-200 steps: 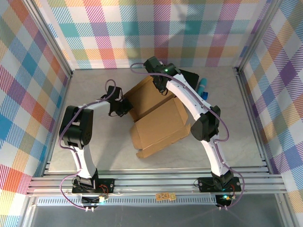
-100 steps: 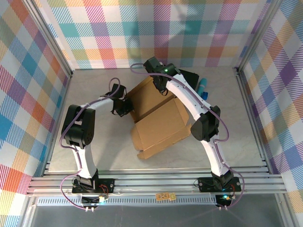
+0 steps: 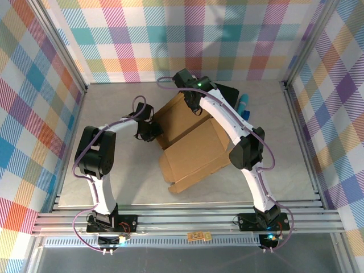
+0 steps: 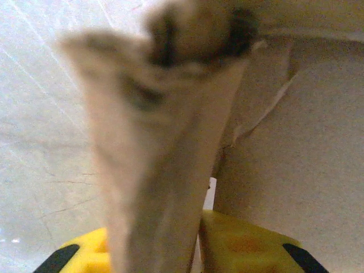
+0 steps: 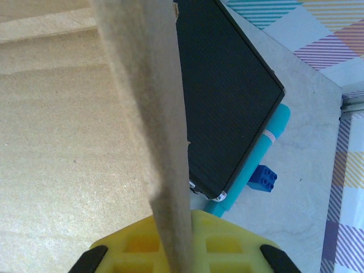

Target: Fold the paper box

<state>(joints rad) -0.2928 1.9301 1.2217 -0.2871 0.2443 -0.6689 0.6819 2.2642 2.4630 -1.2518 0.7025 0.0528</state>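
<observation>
Left gripper (image 3: 149, 129), seen from above, is sitting at the left edge of the paper box (image 3: 190, 153), which is lying half-folded mid-desk (image 3: 114, 176), while the right gripper (image 3: 195, 107) is reaching down onto its far raised wall. At the left wrist a blurred cardboard flap is running up between the yellow fingers (image 4: 244, 244) — clenched or released, I cannot tell. At the right wrist the gripper is clamping a thin upright box wall edge-on, with a black case (image 5: 227, 96), a teal marker (image 5: 267, 142) and a blue brick (image 5: 263, 177) lying to its right.
</observation>
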